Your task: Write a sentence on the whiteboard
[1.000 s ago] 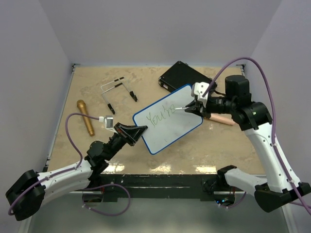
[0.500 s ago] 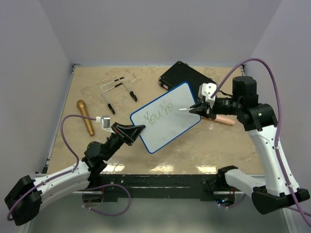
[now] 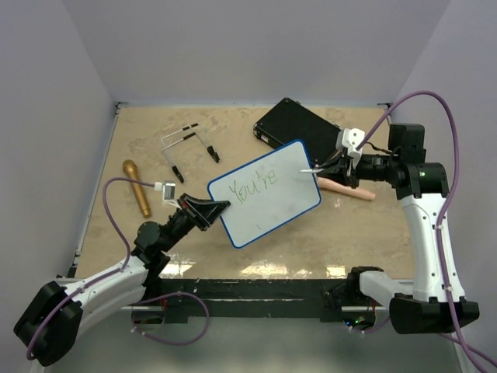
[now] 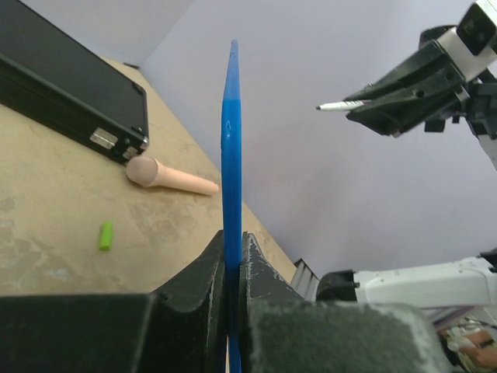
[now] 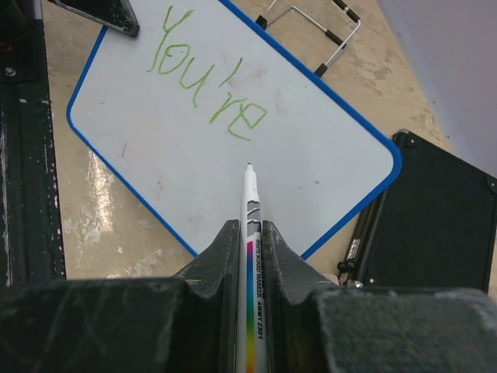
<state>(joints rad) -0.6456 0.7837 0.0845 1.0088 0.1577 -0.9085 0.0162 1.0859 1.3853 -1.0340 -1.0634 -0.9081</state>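
My left pincer [image 3: 210,211] is shut hard on the flat white rectangular whiteboard with the thin blue rim [image 3: 281,208], clamping its near left rim between both fingers. In my left wrist view the whiteboard [image 4: 230,148] shows edge-on as one blue line rising out of my left pincer [image 4: 231,250]. I cannot tell whether its far side rests on the beige table [image 3: 365,233].

On the upper part of the whiteboard's face is the green handwritten sentence [image 3: 256,183], which reads only "You're" [image 5: 203,74]. The rest of the whiteboard [image 5: 318,167] is bare.

At the whiteboard's right end, my right pincer [image 3: 335,165] is closed tight on a slim white marker pen [image 5: 250,206], the barrel running out between my fingers [image 5: 225,252]. Its tip points at the whiteboard just beyond the last letter. From the left wrist the white marker pen [image 4: 342,105] hangs clear of the whiteboard's surface, not touching it.

Beside the whiteboard, under my right pincer, lies a pale pink microphone-shaped stick [image 3: 351,189], with a small green cap [image 4: 106,235] near it. Left of the whiteboard lies a golden microphone-shaped stick [image 3: 136,188], and beyond that a bent wire stand with black tips [image 3: 186,146]. Behind the whiteboard's far corner sits a black rectangular case [image 3: 299,124].
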